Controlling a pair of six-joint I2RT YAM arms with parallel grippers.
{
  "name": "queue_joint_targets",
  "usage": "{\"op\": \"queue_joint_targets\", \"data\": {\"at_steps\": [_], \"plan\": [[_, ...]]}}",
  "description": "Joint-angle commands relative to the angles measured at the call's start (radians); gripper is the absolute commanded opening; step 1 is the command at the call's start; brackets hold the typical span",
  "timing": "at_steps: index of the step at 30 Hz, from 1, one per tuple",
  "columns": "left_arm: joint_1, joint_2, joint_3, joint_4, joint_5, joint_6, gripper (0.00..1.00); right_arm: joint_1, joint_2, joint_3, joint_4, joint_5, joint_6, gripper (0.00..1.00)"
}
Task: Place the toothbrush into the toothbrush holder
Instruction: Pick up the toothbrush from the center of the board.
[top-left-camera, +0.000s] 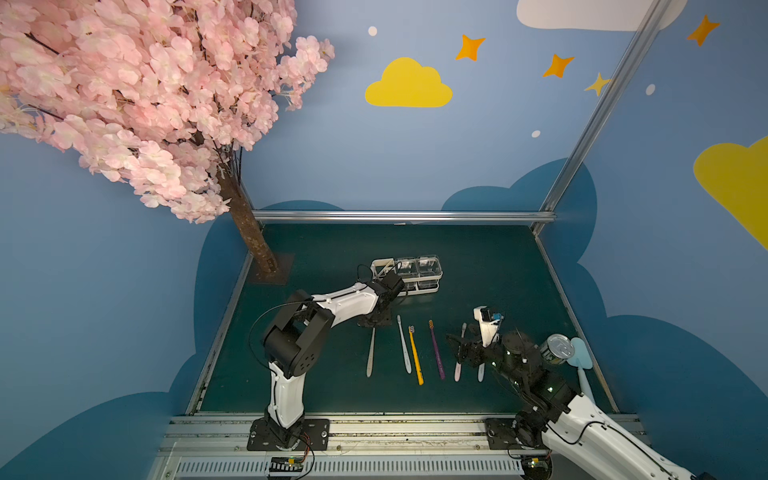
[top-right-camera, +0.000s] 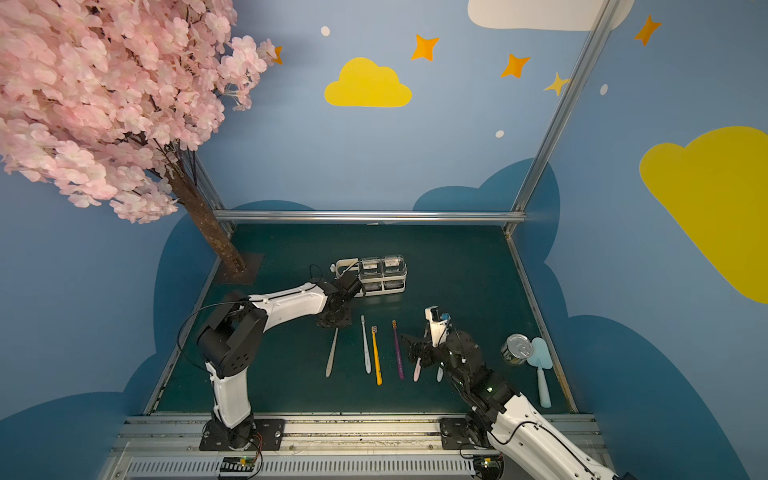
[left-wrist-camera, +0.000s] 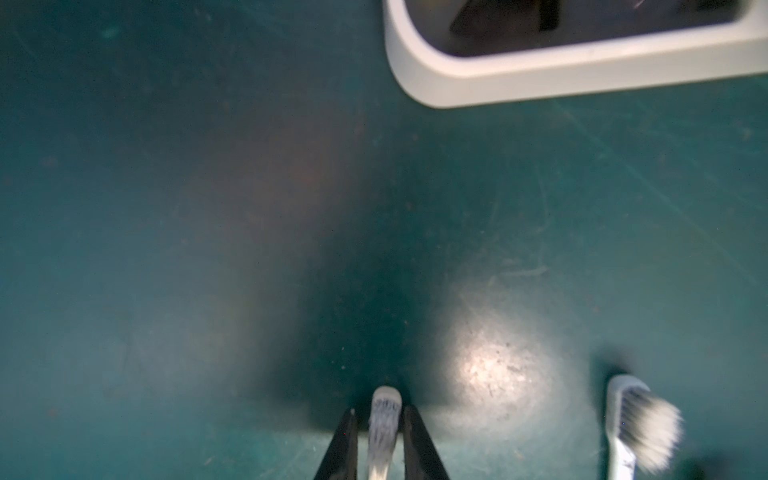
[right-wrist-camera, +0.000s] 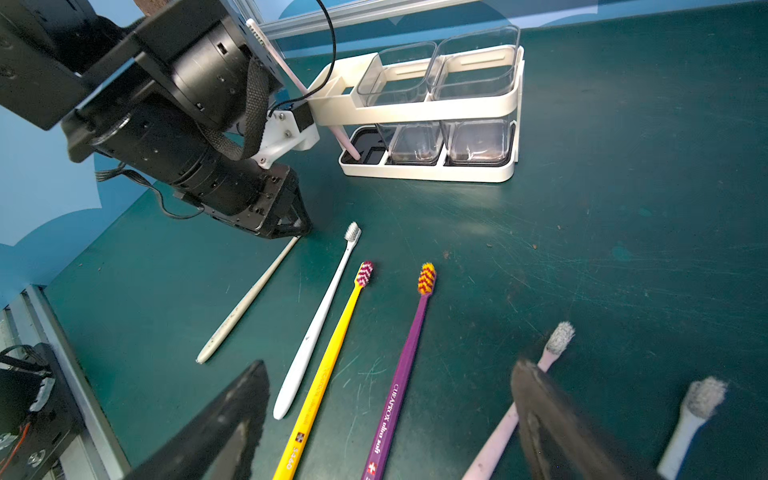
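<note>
A cream toothbrush (top-left-camera: 370, 353) lies on the green table, the leftmost of a row. My left gripper (top-left-camera: 376, 322) is down over its head. In the left wrist view the two black fingers (left-wrist-camera: 380, 411) stand on either side of the bristle head (left-wrist-camera: 385, 409), not yet closed on it. The toothbrush holder (top-left-camera: 428, 272), a white frame with two clear cups, stands just behind it, and a pink brush (right-wrist-camera: 291, 79) leans in its slot section. My right gripper (right-wrist-camera: 390, 365) hovers open above the purple and pink brushes, holding nothing.
Beside the cream brush lie a white (top-left-camera: 404, 345), a yellow (top-left-camera: 415, 357), a purple (top-left-camera: 436, 351), a pink (right-wrist-camera: 552, 349) and a white-blue toothbrush (right-wrist-camera: 690, 419). A tin can (top-left-camera: 557, 349) and a pale blue scoop (top-left-camera: 582, 357) sit at the right edge. A tree trunk (top-left-camera: 249, 237) stands back left.
</note>
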Motion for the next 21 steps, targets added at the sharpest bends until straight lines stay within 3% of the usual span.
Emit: {"op": "queue_joint_targets", "data": {"at_steps": [1, 21], "plan": [[-0.003, 0.021, -0.005, -0.012, 0.000, 0.004, 0.19, 0.005, -0.009, -0.004, -0.005, -0.004, -0.005, 0.90], [-0.039, -0.028, -0.024, -0.064, -0.033, -0.029, 0.09, 0.007, -0.011, -0.005, -0.003, -0.019, -0.005, 0.91]]}}
